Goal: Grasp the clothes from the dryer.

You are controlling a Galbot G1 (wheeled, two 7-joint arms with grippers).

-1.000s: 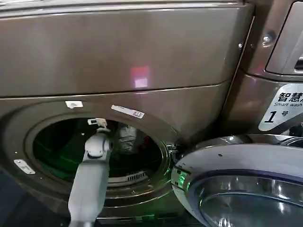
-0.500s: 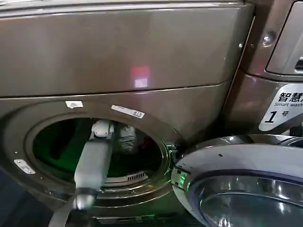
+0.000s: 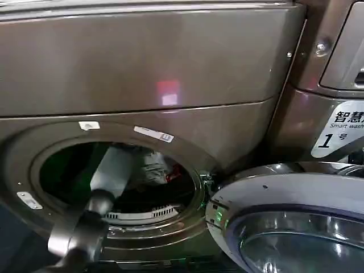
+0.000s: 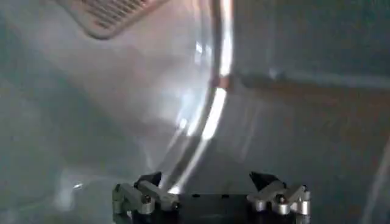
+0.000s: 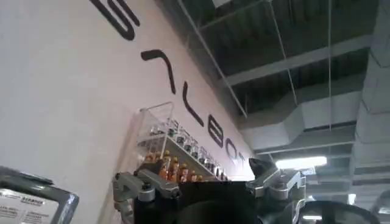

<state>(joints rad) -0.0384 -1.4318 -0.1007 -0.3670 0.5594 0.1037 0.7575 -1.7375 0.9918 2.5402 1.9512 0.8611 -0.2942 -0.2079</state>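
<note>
The dryer is bronze-brown, and its round porthole stands open. Deep in the drum lie the clothes, a small white and light-grey bundle with a red patch on its right. My left arm reaches through the porthole, its wrist hidden under the upper rim just left of the clothes. In the left wrist view my left gripper is open, with bare steel drum wall between its fingers. My right gripper is open and empty, pointing up at a white wall and ceiling.
The swung-open door, with its glass bowl, fills the lower right. A neighbouring bronze panel carries a white "1" sticker. A perforated vent sits on the drum's wall. A lint grille lies at the porthole's lower lip.
My left arm has pushed deeper into the drum. Its wrist has slid out of sight under the upper rim, and the elbow joint has come into view at the bottom left.
</note>
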